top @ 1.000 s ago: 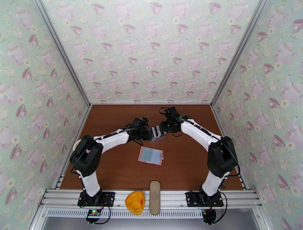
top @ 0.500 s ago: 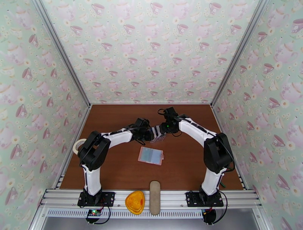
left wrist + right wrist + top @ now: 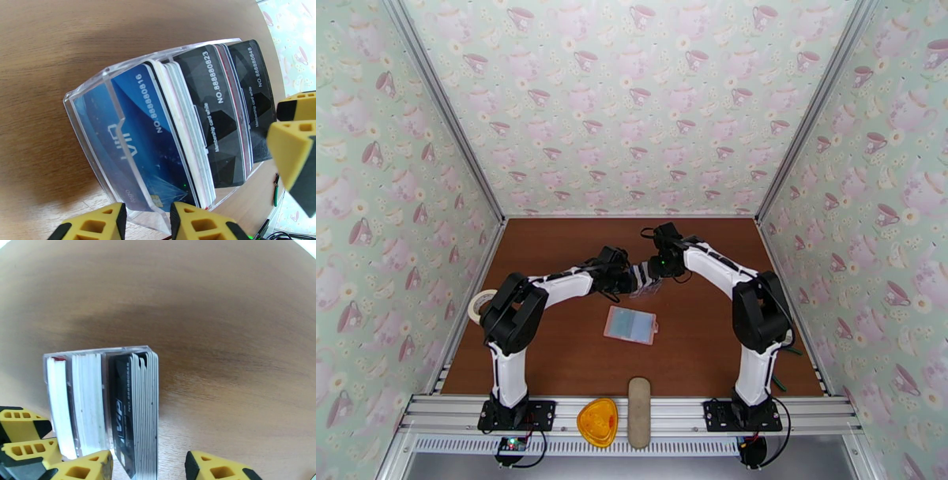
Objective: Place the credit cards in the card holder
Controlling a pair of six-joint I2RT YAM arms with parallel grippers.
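Cards point(image 3: 213, 118) stand packed in a clear rack point(image 3: 79, 114) mid-frame on the table point(image 3: 545, 245). My right gripper point(image 3: 148, 459) straddles the dark stack, jaws wide, one finger off its edge. My left gripper point(image 3: 147, 209) sits narrow over the rack's front wall; I cannot tell whether it grips. Pink card holder point(image 3: 630, 324) lies flat below centre, bare wood around.

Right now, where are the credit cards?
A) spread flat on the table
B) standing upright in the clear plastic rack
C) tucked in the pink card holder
B: the credit cards stand on edge in the clear rack, while the card holder lies apart on the table, nearer the arm bases.
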